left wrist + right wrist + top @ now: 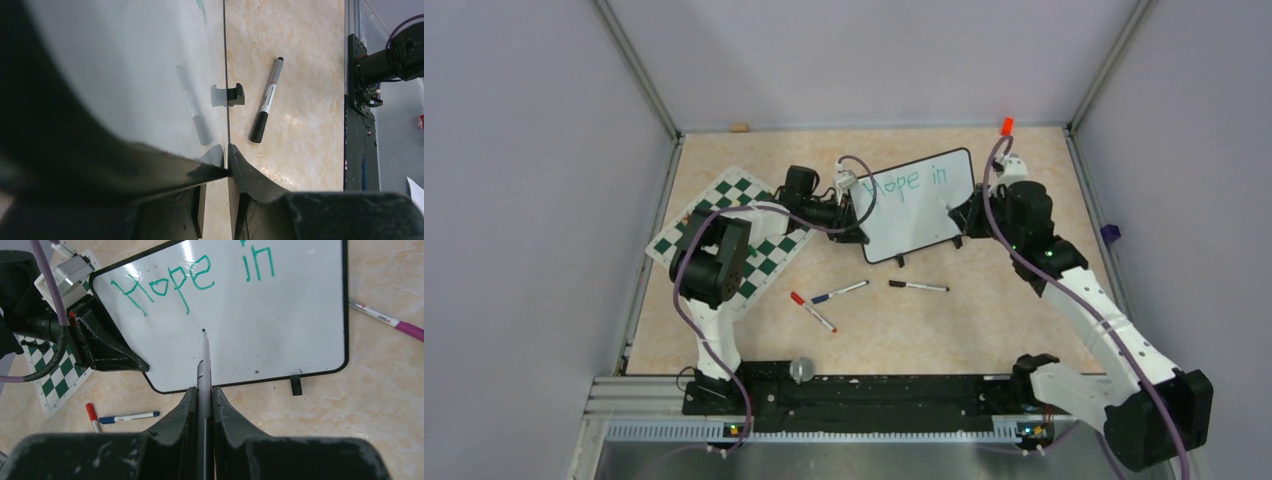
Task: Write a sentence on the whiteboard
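Observation:
The whiteboard [919, 212] stands tilted at the back of the table, and its face fills the right wrist view [290, 325]. Green writing, the sentence [190, 282], reads "Hope in" along the top. My left gripper [856, 226] is shut on the board's left edge, the thin frame pinched between its jaws [228, 171]. My right gripper [203, 392] is shut on a white marker [203, 360]. Its dark tip points at the blank board face just below "Hope"; I cannot tell whether it touches. In the top view the right gripper [961, 214] is at the board's right edge.
A green-and-white chessboard mat [724, 205] lies left of the board. Red [812, 311], blue [839, 292] and black [919, 286] markers lie on the table in front. A purple-capped marker [385, 319] lies right of the board. The board's black foot [235, 95] rests on the table.

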Action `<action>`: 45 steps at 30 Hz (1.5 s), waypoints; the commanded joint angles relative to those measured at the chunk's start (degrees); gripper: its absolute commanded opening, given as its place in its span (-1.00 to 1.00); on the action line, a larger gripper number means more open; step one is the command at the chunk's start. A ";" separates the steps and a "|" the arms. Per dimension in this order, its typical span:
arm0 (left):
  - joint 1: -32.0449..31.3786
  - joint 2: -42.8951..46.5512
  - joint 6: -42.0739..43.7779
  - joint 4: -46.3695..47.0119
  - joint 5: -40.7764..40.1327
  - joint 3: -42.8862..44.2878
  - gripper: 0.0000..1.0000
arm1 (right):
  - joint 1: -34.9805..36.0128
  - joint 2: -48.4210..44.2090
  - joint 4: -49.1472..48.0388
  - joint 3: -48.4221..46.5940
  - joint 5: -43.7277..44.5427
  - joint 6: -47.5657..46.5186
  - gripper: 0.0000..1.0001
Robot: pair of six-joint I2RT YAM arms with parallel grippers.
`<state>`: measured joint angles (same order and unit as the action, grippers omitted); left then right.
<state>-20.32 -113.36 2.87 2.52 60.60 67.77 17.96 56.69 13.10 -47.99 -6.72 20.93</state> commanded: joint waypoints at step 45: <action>-0.95 1.15 -1.91 0.73 1.55 -0.97 -1.00 | 24.94 22.73 -14.84 -5.17 17.23 -4.82 -1.00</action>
<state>-20.34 -113.34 -0.14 3.25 62.11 67.48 42.17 78.70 -1.32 -49.30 7.94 16.51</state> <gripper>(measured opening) 0.118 0.115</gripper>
